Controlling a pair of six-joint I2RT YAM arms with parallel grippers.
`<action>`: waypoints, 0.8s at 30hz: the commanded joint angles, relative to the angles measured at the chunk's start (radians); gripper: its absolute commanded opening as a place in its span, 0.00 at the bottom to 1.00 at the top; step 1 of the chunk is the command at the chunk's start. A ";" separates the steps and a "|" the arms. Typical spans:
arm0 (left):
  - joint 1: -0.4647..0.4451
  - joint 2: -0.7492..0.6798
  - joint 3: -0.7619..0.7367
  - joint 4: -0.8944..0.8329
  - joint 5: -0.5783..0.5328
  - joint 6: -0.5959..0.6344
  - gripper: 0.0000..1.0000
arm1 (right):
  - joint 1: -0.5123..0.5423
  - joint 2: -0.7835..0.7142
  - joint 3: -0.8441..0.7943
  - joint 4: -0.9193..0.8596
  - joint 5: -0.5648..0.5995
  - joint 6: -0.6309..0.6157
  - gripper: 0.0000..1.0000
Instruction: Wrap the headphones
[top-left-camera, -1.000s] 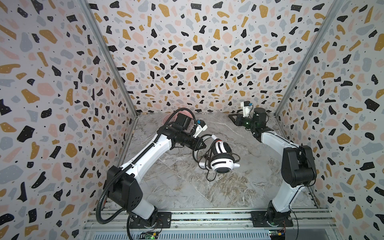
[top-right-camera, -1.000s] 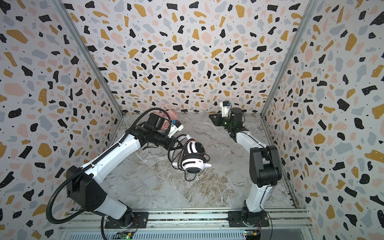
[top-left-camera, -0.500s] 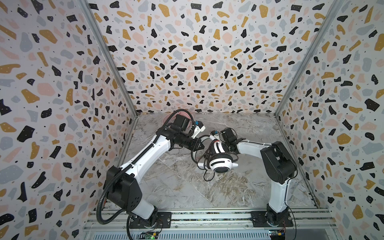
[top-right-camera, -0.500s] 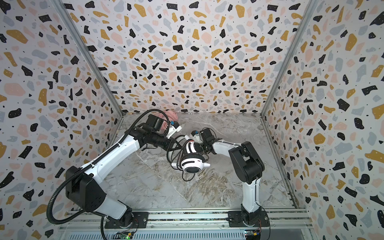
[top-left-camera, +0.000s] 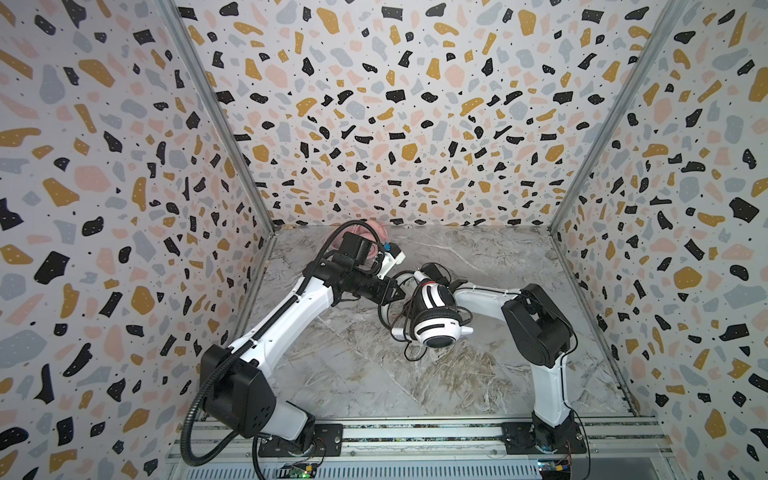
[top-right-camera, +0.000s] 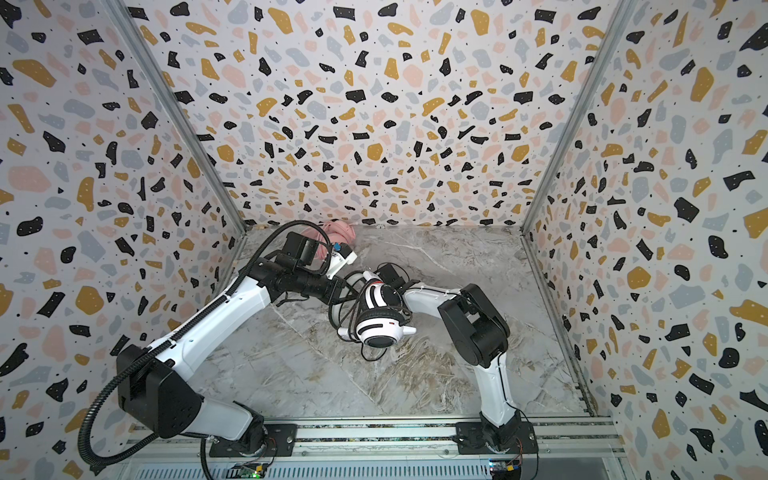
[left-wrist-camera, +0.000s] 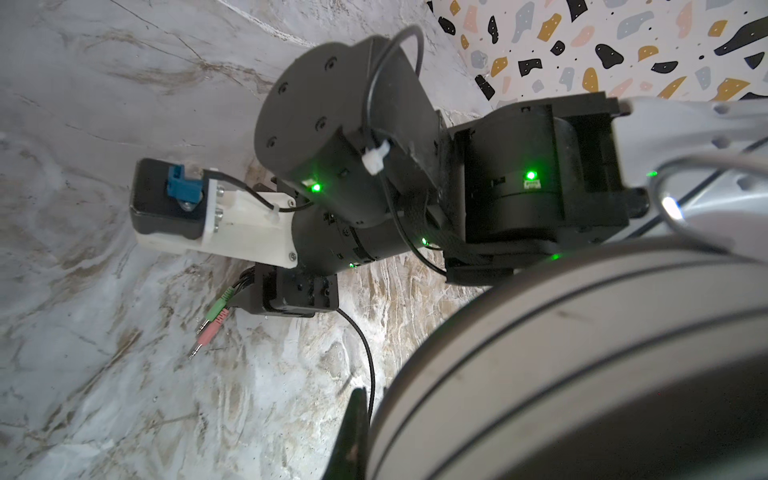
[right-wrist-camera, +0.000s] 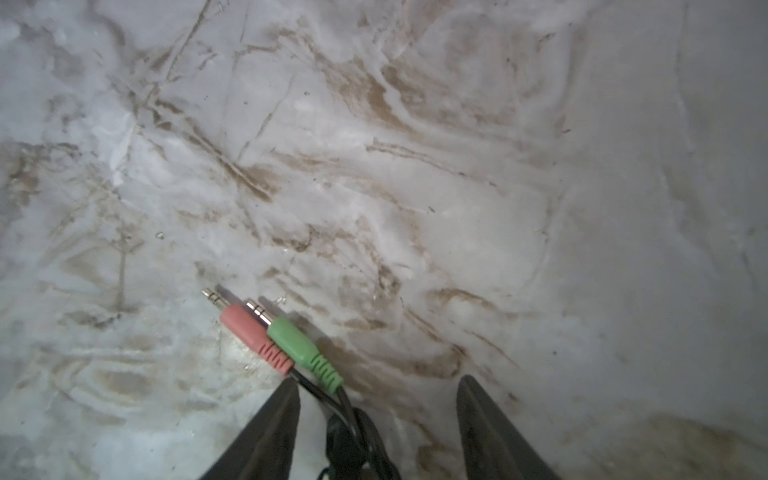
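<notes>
**Left gripper holds striped headset; right jaws straddle the cord**

In both top views the left gripper (top-left-camera: 395, 293), jaws clamped tight, holds the white headset (top-left-camera: 436, 316) just beyond its tips. The pink headset (top-left-camera: 368, 229) lies well behind those jaws, against the back wall. In the left wrist view, the headset's striped shell presses against 1 dark finger (left-wrist-camera: 353, 424). In the right wrist view, the right gripper (right-wrist-camera: 378, 380) stands wide with the black cord (right-wrist-camera: 347, 405) loose between its 2 fingers. The 2 plugs (right-wrist-camera: 274, 336) lie just past the tips on the marble table (right-wrist-camera: 415, 166).
</notes>
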 joint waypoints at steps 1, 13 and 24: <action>0.012 -0.035 -0.004 0.054 0.073 -0.036 0.02 | 0.014 -0.031 -0.044 -0.077 0.065 -0.008 0.60; 0.027 -0.046 -0.021 0.096 0.075 -0.063 0.02 | -0.018 -0.085 -0.144 -0.009 0.111 0.078 0.18; 0.025 -0.055 -0.055 0.107 0.054 -0.078 0.03 | -0.168 -0.153 0.026 0.063 -0.019 0.149 0.00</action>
